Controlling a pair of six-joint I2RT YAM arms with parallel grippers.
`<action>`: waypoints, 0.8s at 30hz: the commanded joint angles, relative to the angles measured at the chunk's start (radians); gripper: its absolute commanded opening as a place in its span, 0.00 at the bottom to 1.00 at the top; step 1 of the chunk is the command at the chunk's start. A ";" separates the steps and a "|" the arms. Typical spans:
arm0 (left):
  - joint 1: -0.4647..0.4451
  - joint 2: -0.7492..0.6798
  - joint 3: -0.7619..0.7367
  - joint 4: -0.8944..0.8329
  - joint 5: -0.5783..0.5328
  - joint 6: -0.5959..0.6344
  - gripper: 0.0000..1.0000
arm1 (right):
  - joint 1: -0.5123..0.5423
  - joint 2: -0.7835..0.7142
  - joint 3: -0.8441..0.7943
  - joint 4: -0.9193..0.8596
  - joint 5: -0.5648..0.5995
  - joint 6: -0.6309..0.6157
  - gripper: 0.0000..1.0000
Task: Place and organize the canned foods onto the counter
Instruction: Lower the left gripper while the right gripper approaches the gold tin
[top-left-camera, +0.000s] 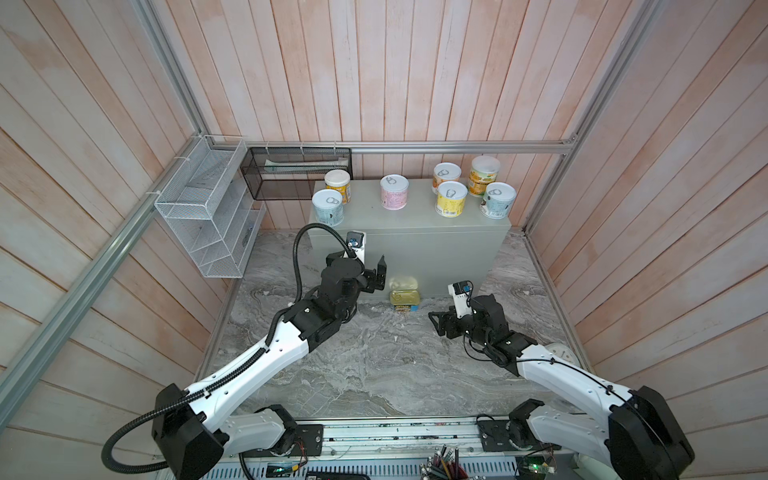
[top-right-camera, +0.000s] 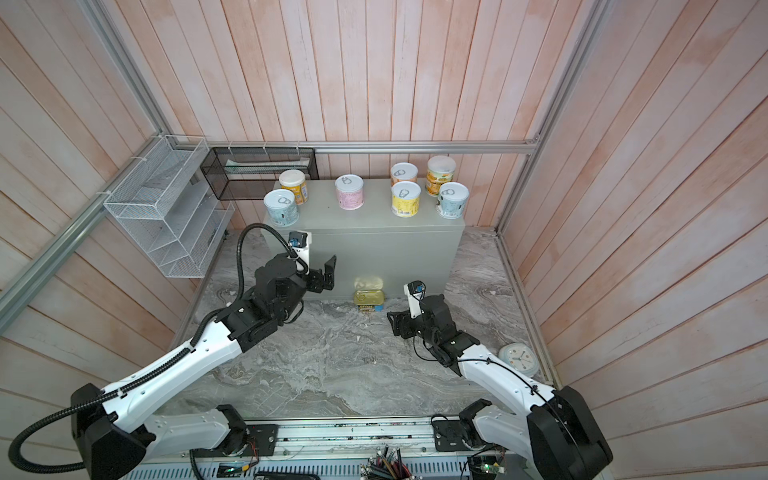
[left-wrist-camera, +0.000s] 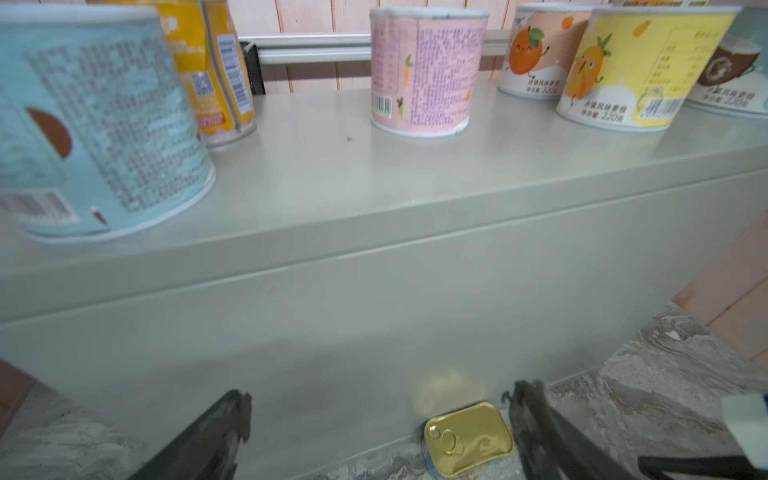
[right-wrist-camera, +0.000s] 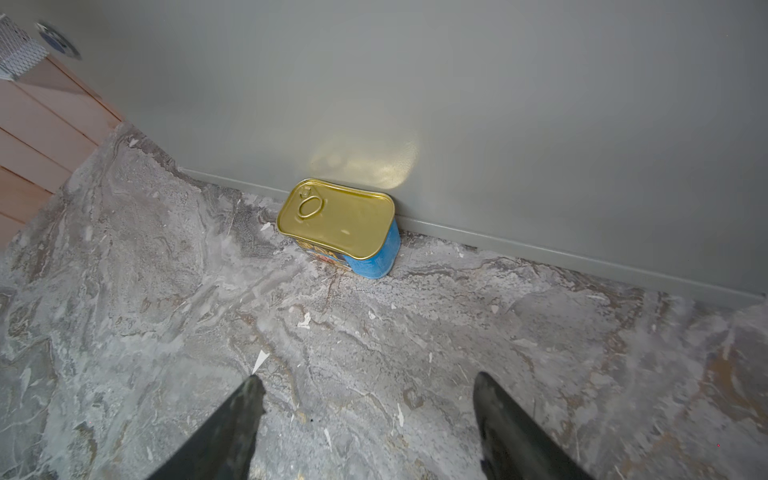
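**Top views: gold-topped tin found off the counter**

Both arms are stretched toward the counter's front. Seven cans are stood on its top. The gold-topped tin is set on the marble surface, touching that front. The left gripper and right gripper are spread, nothing grasped.

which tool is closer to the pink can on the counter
Left. The left tool is raised by the counter's front, near the pink can; the right tool sits low over the marble, farther out.
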 joint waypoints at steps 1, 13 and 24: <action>-0.001 -0.051 -0.089 0.040 -0.005 -0.026 1.00 | -0.004 0.060 0.056 0.053 -0.045 -0.020 0.76; 0.000 -0.128 -0.266 0.107 -0.075 -0.007 1.00 | -0.005 0.345 0.216 0.036 -0.064 -0.004 0.56; 0.003 -0.049 -0.307 0.187 -0.078 0.038 1.00 | -0.005 0.508 0.337 0.025 -0.033 0.008 0.46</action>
